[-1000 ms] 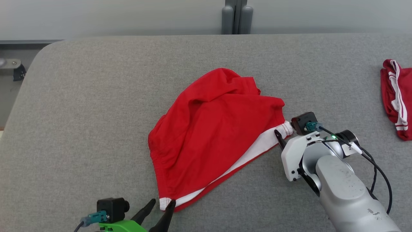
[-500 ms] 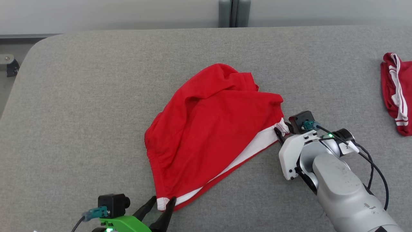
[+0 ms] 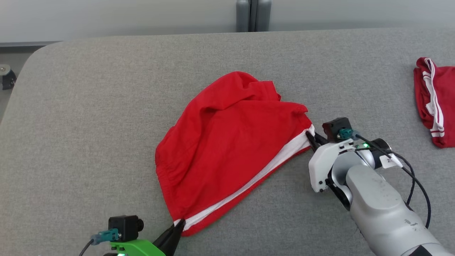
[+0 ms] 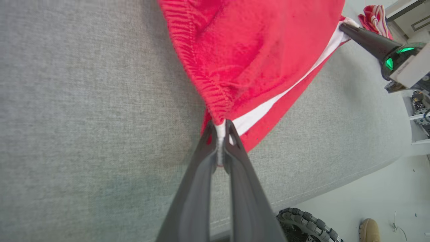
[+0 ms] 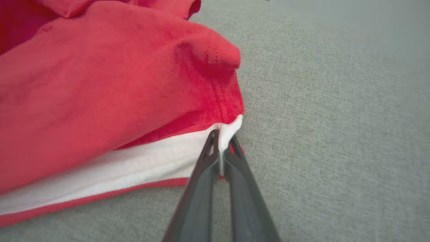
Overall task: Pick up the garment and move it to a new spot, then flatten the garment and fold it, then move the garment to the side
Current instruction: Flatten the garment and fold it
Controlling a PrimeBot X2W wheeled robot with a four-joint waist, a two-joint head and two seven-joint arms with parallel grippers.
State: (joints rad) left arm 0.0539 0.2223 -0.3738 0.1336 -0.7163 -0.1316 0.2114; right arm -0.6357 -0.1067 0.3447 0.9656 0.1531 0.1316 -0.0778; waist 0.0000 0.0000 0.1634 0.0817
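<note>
Our left gripper (image 3: 180, 223), right gripper (image 3: 310, 135) just snapped shut, clamping red shorts (image 3: 231, 149) corners at jaw tips; shallow bite may slip under pull.

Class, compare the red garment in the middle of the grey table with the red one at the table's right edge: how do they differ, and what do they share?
The middle garment is spread wide; the right-edge garment lies folded. The left gripper and right gripper pinch the middle garment's white-banded hem at its two ends; no gripper touches the right-edge garment. Shared: red cloth with white trim.
</note>
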